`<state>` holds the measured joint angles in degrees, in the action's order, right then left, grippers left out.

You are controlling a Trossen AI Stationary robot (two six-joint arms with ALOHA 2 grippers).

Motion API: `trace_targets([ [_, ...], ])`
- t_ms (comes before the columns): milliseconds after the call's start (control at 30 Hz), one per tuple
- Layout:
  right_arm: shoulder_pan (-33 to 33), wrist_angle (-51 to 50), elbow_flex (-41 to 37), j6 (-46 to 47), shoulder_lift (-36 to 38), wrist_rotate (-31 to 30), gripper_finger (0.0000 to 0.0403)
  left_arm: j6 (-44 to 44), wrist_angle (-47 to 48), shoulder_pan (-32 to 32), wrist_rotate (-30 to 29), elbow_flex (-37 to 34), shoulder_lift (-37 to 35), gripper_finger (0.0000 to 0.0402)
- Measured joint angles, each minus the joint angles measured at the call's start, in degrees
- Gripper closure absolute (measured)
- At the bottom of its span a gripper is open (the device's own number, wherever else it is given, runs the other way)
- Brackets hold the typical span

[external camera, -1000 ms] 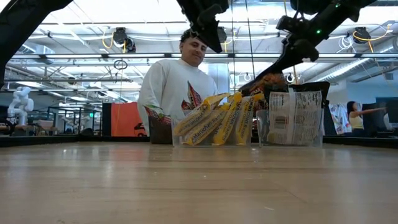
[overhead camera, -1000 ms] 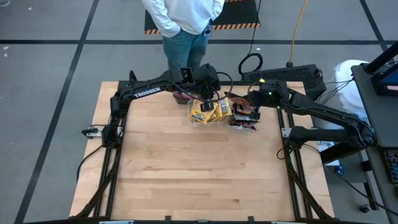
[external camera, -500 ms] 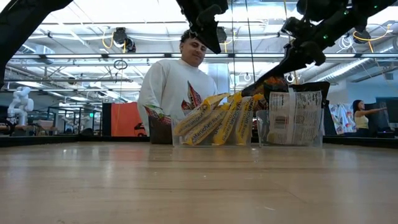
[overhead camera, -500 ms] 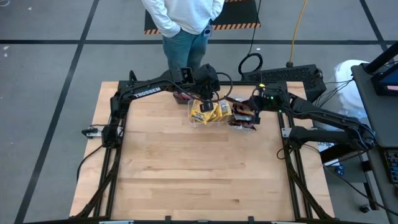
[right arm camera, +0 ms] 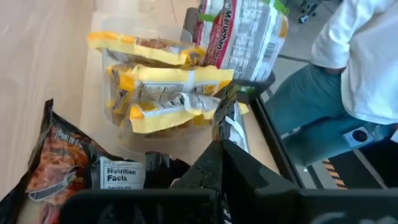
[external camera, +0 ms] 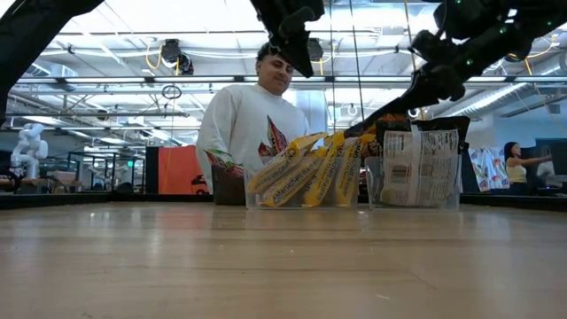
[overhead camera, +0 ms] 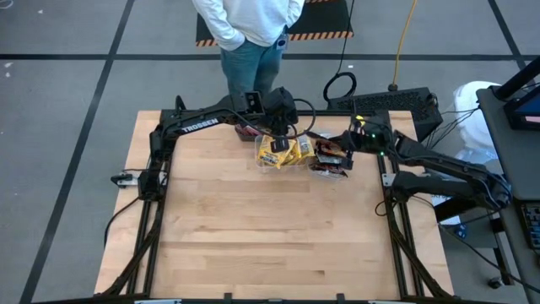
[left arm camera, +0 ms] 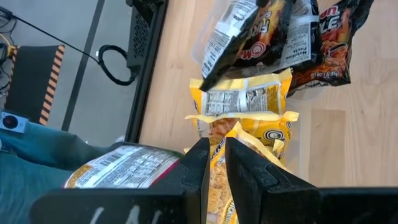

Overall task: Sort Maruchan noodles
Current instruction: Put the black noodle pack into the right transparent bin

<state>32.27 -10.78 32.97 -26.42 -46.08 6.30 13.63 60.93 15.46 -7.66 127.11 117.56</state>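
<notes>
Pinching a dark packet's edge, your right fingers (right arm camera: pixel 225 163) sit pressed together by the other dark packets (overhead camera: pixel 331 157) while left fingers (left arm camera: pixel 213 163) hang slightly apart over the yellow packets (overhead camera: pixel 285 150) in tubs at the counter's (overhead camera: pixel 261 236) far edge; crinkly, light, slippery, likely brittle noodles, so grab an edge.

Dark packets (left arm camera: pixel 273 37) cut off by left wrist view's edge; tub (overhead camera: pixel 283 154) walls mostly hidden by yellow pkts (overhead camera: pixel 287 150).
</notes>
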Motion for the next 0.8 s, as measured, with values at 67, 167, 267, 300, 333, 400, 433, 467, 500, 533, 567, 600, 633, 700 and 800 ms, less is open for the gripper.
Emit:
trace_targets([
  [67, 0.4, 1.7, -1.4, 0.7, 0.6, 0.0, 0.0403, 0.0, 0.4, 0.0, 0.0, 0.0, 0.0, 0.0344],
  [167, 0.7, 2.9, -3.0, 2.1, 1.5, 0.0, 0.0403, 0.0, 0.8, 0.0, 0.0, 0.0, 0.0, 0.0344],
  [267, 1.0, 2.9, -3.9, 4.4, 2.9, -0.2, 0.0403, 0.0, 1.1, 0.0, 0.0, 0.0, 0.0, 0.0344],
  [300, 1.2, 2.8, -4.4, 5.3, 3.5, -0.3, 0.0403, 0.0, 1.2, 0.0, 0.0, 0.0, 0.0, 0.0344],
  [333, 1.3, 2.4, -4.7, 6.2, 4.1, -0.5, 0.0403, 0.0, 1.2, 0.0, 0.0, 0.0, 0.0, 0.0344],
  [400, 1.5, 1.5, -5.3, 8.1, 5.4, -2.1, 0.0403, 0.0, 1.5, 0.0, 0.0, 0.0, 0.0, 0.0344],
  [433, 1.5, 1.1, -5.8, 9.2, 6.0, -3.3, 0.0403, 0.0, 1.7, 0.0, 0.0, 0.0, 0.0, 0.0344],
  [467, 1.5, 0.8, -6.3, 10.2, 6.7, -4.4, 0.0403, 0.0, 1.9, 0.0, 0.0, 0.0, 0.0, 0.0344],
  [500, 1.5, 0.7, -6.9, 11.0, 7.3, -5.0, 0.0403, 0.0, 2.1, 0.0, 0.0, 0.0, 0.0, 0.0344],
  [533, 1.5, 0.6, -7.5, 11.6, 8.0, -5.1, 0.0403, 0.0, 2.3, 0.0, 0.0, 0.0, 0.0, 0.0344],
  [567, 1.5, 0.6, -8.1, 12.1, 8.6, -5.1, 0.0403, 0.0, 2.4, 0.0, 0.0, 0.0, 0.0, 0.0344],
  [600, 1.5, 0.6, -8.7, 12.5, 9.1, -5.2, 0.0403, 0.0, 2.4, 0.0, 0.0, 0.0, 0.0, 0.0344],
  [633, 1.5, 0.7, -9.3, 13.0, 9.6, -5.2, 0.0403, 0.0, 2.4, 0.0, 0.0, 0.0, 0.0, 0.0344],
  [700, 1.5, 0.6, -10.3, 13.7, 10.2, -5.4, 0.0403, 0.0, 2.4, 0.0, 0.0, 0.0, 0.0, 0.0344],
  [800, 1.5, 0.6, -11.0, 14.4, 10.6, -8.6, 0.0403, 0.0, 2.4, 0.0, 0.0, 0.0, 0.0, 0.0344],
])
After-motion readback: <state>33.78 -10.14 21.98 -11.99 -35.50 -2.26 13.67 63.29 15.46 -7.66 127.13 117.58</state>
